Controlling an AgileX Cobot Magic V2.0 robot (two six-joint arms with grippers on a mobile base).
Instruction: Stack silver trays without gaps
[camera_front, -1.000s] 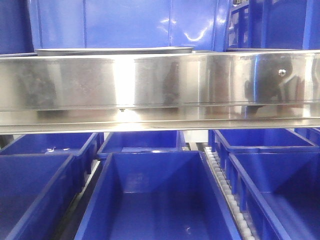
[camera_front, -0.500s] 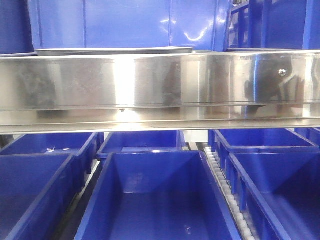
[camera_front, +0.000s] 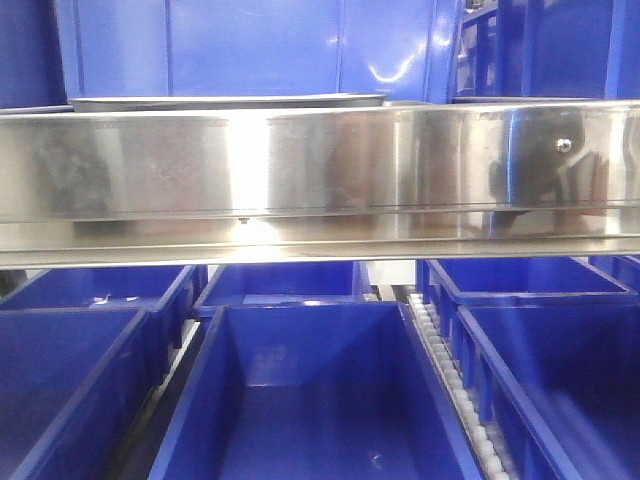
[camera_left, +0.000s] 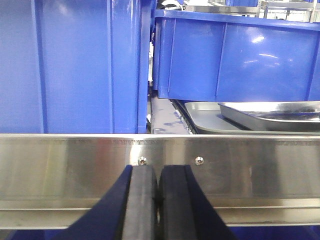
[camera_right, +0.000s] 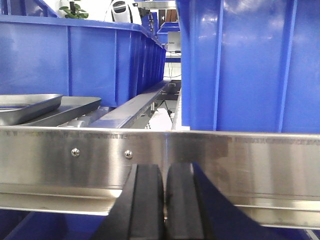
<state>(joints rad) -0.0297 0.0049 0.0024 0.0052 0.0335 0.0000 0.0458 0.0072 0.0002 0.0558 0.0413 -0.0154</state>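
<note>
Two silver trays lie on the upper shelf behind the steel rail. In the left wrist view the upper tray (camera_left: 272, 113) rests offset inside the lower tray (camera_left: 202, 119), at the right. The right wrist view shows the same pair at the left, upper tray (camera_right: 22, 109) over lower tray (camera_right: 75, 106). From the front only a tray rim (camera_front: 230, 101) peeks above the rail. My left gripper (camera_left: 159, 171) is shut and empty, low in front of the rail. My right gripper (camera_right: 164, 169) is likewise shut and empty. Both stand apart from the trays.
A long mirror-like steel rail (camera_front: 320, 170) spans the front of the shelf. Tall blue bins (camera_left: 75, 65) (camera_right: 250, 60) stand on the shelf beside and behind the trays. Several open blue bins (camera_front: 310, 400) fill the lower level, with a roller track (camera_front: 450, 380) between them.
</note>
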